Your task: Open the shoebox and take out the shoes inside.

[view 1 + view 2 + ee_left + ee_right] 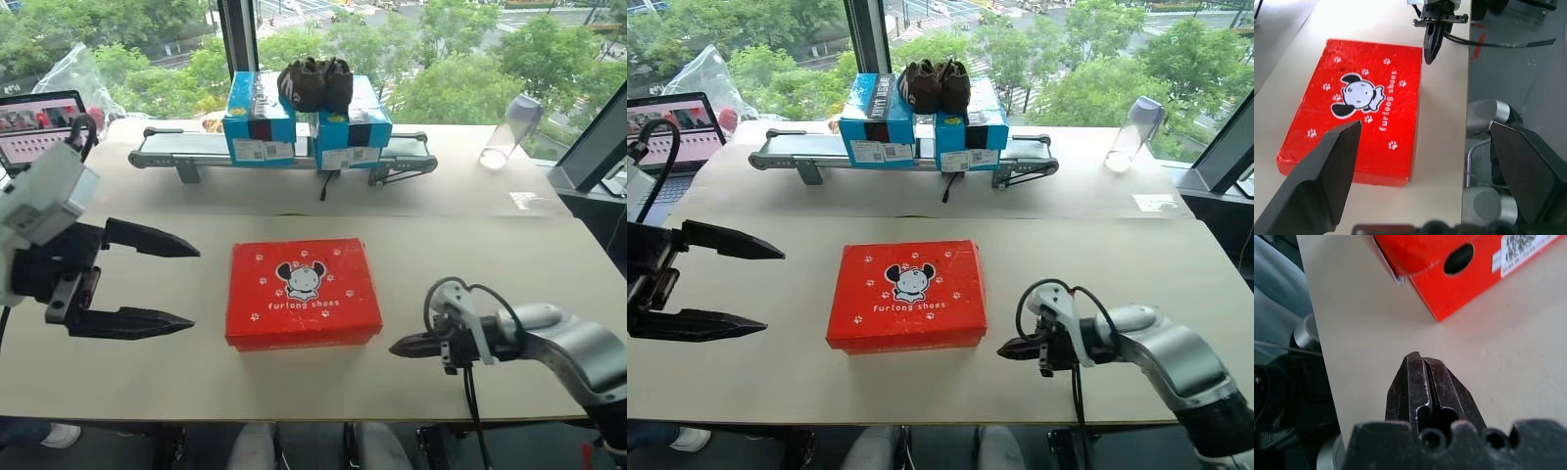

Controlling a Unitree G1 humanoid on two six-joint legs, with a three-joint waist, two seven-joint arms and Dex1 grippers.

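I'm aiming my right gripper (400, 346), jaws pressed together, at the closed shoebox (303, 290) just beside its tip; my left gripper (188, 284) is hanging wide apart, farther off.

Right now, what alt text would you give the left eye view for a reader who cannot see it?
A closed red shoebox lies on a pale table, between the open left gripper and the shut right gripper, neither touching it. Behind, brown shoes sit on two blue boxes by the window.
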